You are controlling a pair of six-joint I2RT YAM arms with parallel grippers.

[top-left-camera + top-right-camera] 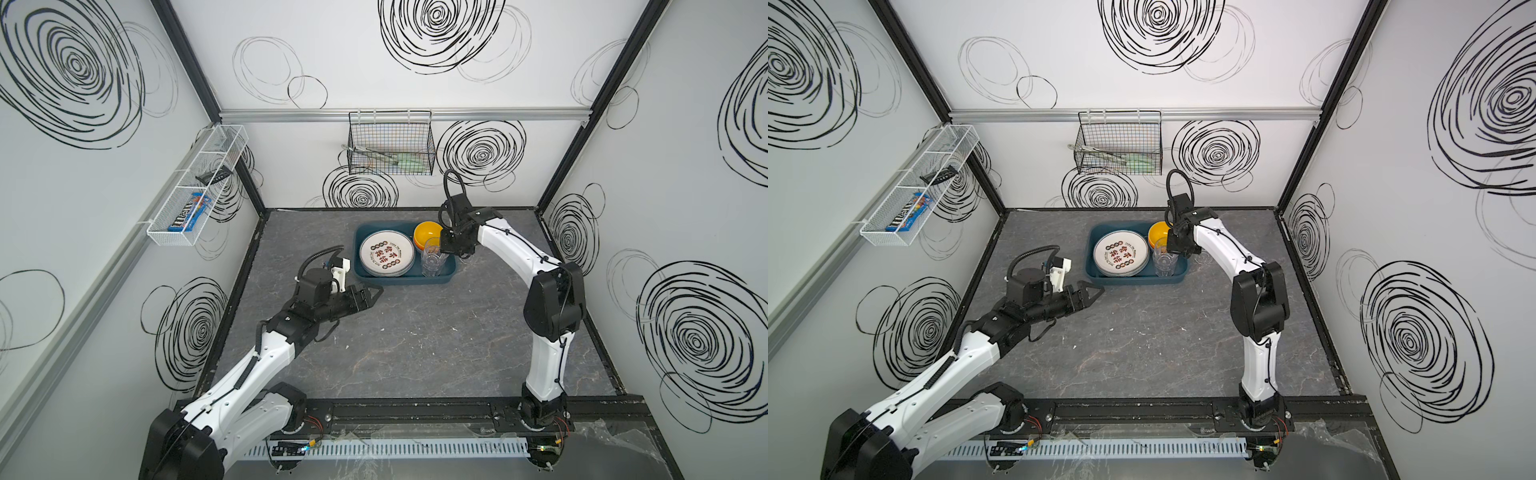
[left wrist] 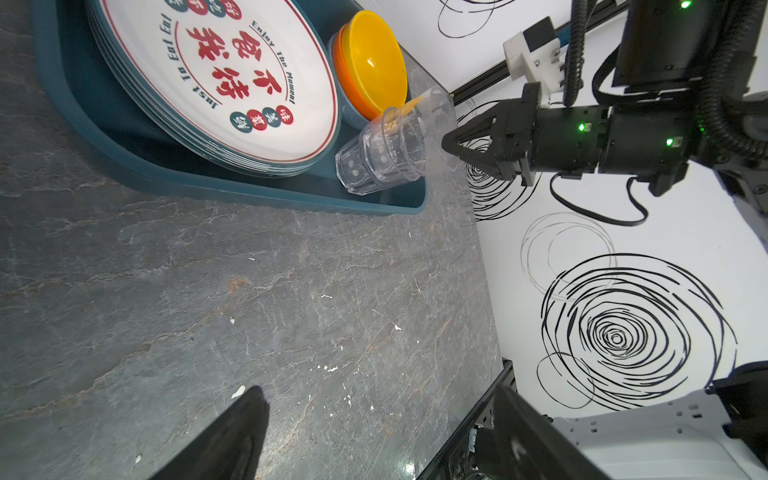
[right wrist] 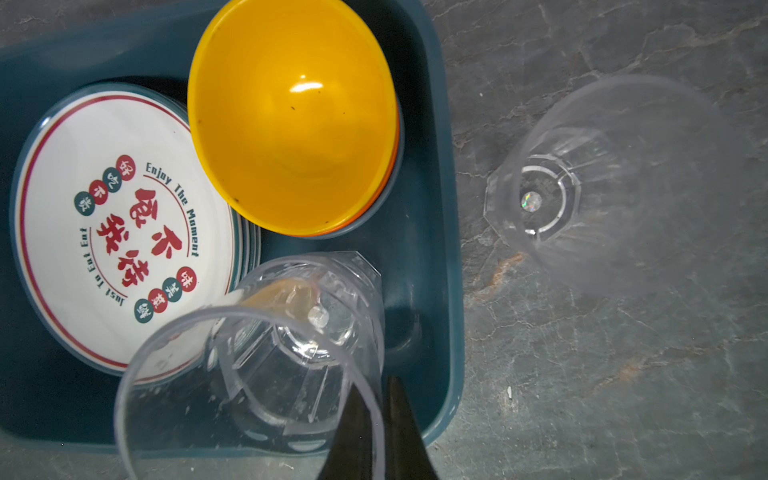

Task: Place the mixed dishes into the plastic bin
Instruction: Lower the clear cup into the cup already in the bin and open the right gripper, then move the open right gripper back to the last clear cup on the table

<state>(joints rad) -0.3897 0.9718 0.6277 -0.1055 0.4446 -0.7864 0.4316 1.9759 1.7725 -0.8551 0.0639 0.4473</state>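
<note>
The teal bin (image 1: pixel 400 281) sits toward the back of the worktop (image 1: pixel 415 353). In it are a stack of white plates (image 1: pixel 386 253), a nest of bowls (image 1: pixel 428 233) with the yellow one on top, and a nested stack of clear cups (image 3: pixel 291 353) in the corner nearest the right arm.

The right end effector (image 2: pixel 449 145) is closed on the rim of the top cup. In the right wrist view its fingers (image 3: pixel 357 436) pinch the thin wall, one inside and one outside. Whether that cup is fully seated in the one below I cannot tell.

One more clear cup (image 3: pixel 582 187) stands upright on the worktop just beside the bin's right wall, apart from everything else. It looks like the only dish left outside.

The left end effector (image 1: pixel 374 297) hangs wide open and empty over the worktop, near the bin's front left corner.

The cups look like thin, light, smooth plastic, so they are probably slippery and the wall may flex under a hard squeeze. A rim pinch suits them. The loose cup would likely tip at a sideways nudge, so it is best approached from above. Nested cups may stick together and lift as one when the top cup is let go.
</note>
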